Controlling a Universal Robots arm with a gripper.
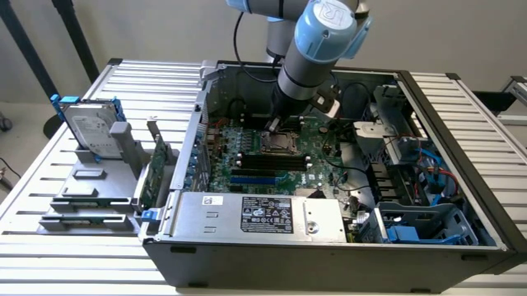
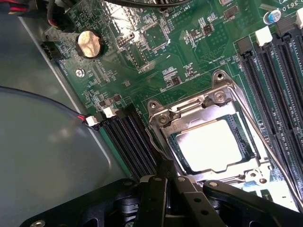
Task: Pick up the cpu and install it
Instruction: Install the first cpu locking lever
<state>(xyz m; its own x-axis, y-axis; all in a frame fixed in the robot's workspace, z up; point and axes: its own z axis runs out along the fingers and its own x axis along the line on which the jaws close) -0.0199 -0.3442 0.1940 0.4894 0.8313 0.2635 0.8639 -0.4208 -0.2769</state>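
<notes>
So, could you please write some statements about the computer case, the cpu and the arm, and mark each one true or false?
1. The cpu lies in the socket on the motherboard. True.
2. The gripper is down inside the open computer case, right by the socket. True.
3. The hard drive is mounted inside the case. False: it stands in a grey holder outside, at the exterior view's left.
4. A round coin battery sits on the motherboard. True.
5. The case has its side panel closed. False: it is open, with the board in plain sight.
</notes>
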